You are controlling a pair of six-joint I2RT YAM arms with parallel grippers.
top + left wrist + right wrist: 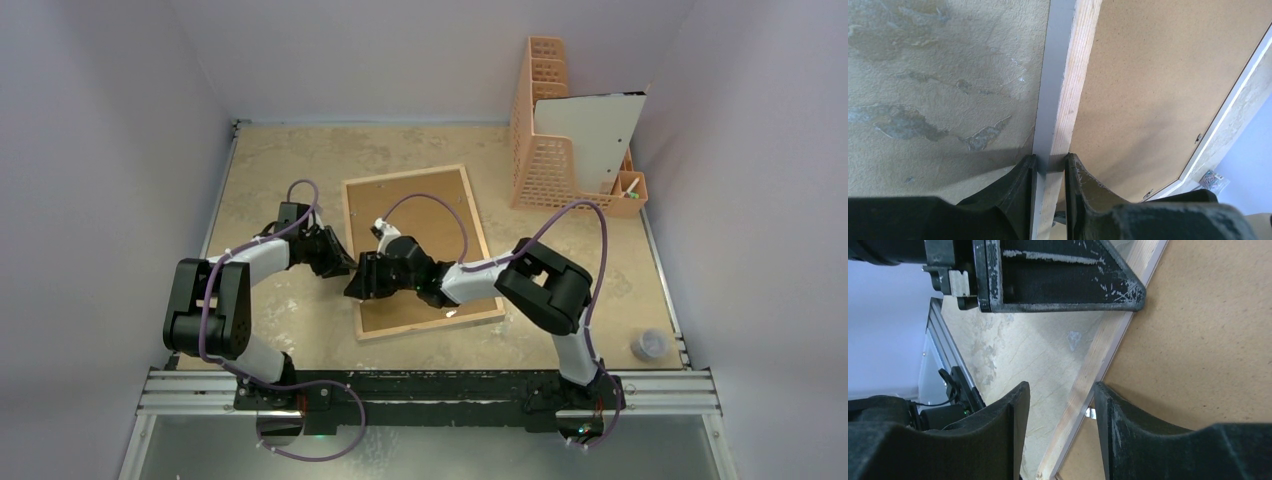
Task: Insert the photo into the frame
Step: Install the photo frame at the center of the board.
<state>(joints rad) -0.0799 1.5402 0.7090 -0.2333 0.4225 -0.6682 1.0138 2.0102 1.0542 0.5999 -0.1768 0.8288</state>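
Observation:
The frame (403, 176) lies face down in the middle of the table, its light wood rim up and the brown backing board (425, 215) inside it. My left gripper (347, 262) is shut on the frame's left rim; in the left wrist view (1050, 160) both fingers pinch the rim (1075, 75) beside the backing board (1158, 75). My right gripper (366, 278) is open just beside it, its fingers astride the same rim (1108, 350) in the right wrist view (1060, 390), touching nothing. A small metal tab (1089, 412) shows at the rim's inner edge. I cannot tell which thing is the photo.
A peach mesh organizer (545, 170) stands at the back right with a large white sheet (590, 135) leaning in it. A small grey round object (650, 345) sits at the right near edge. The metal rail (430, 385) runs along the front. Walls close in left and right.

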